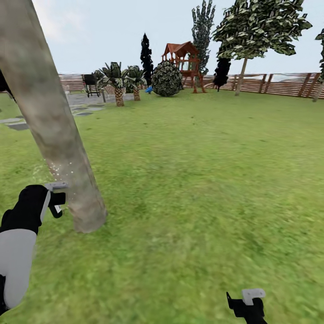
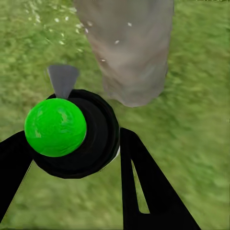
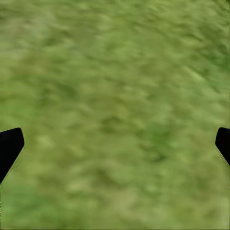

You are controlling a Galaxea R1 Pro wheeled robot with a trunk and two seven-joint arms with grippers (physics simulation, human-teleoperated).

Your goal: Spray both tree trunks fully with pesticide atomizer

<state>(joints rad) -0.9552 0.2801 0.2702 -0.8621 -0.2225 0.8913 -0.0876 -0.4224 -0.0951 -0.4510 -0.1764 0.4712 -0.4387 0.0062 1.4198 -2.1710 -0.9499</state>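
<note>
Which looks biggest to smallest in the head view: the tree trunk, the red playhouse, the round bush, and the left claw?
1. tree trunk, largest by far, though it is not nearest the camera.
2. red playhouse and round bush look about alike; both far off, so unranked.
3. left claw, smallest.

The tree trunk (image 1: 54, 135) is running off the head view's top edge, its foliage hidden, and the grass (image 3: 115, 96) is showing blurred.

Tree trunk (image 1: 54, 135) matt, mottled grey-tan; pesticide atomizer (image 2: 76, 134) glossy green cap, black body; fence (image 1: 279, 84) wood slats.
</note>
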